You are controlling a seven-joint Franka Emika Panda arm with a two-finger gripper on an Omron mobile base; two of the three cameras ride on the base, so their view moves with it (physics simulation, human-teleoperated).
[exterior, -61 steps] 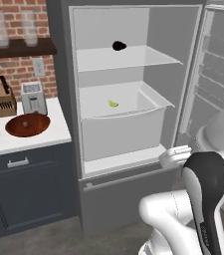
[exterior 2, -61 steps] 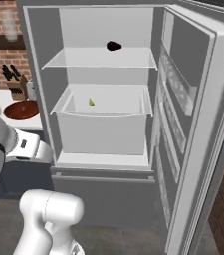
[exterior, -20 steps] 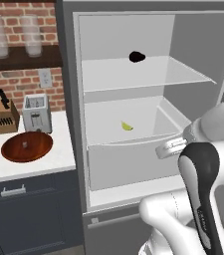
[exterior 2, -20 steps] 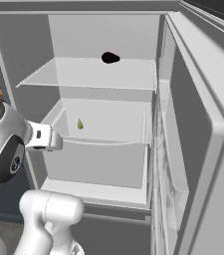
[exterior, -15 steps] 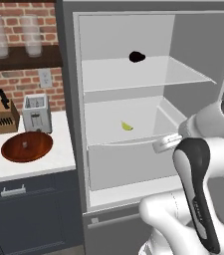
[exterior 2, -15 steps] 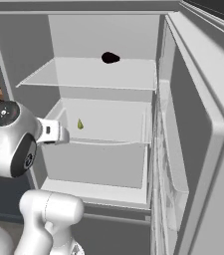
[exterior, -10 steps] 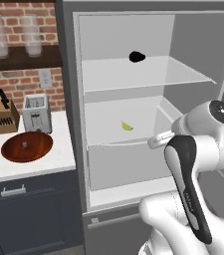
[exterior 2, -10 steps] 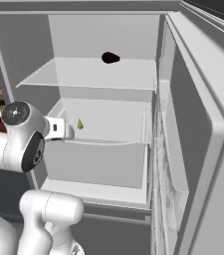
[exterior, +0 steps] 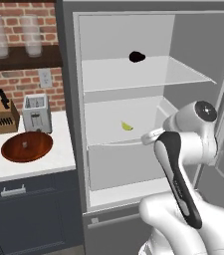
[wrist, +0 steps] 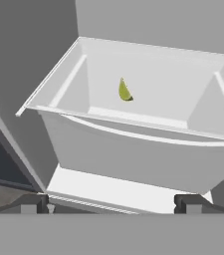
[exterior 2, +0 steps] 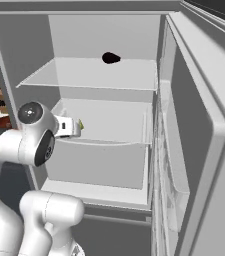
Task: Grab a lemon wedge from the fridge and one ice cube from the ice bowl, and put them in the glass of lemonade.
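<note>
1. The fridge (exterior: pixel 68 99) is standing open, showing its white shelves and an open drawer (wrist: pixel 133 144).
2. The lemon wedge (wrist: pixel 125 91) is lying on the drawer floor, toward the back.
3. The gripper (wrist: pixel 112 203) is hovering in front of the drawer, jaws spread wide, holding nothing.
4. A dark lump (exterior: pixel 136 57), possibly fruit, is sitting on the upper shelf.
5. The ice bowl (exterior: pixel 27 146) is resting on the counter (exterior: pixel 34 167) beside the toaster (exterior: pixel 36 112).

A red brick wall (exterior: pixel 19 84) is running behind a white surface (exterior: pixel 29 164) over dark navy cabinets (exterior: pixel 29 209), holding a toaster (exterior: pixel 36 112) and knife block (exterior: pixel 5 117).
</note>
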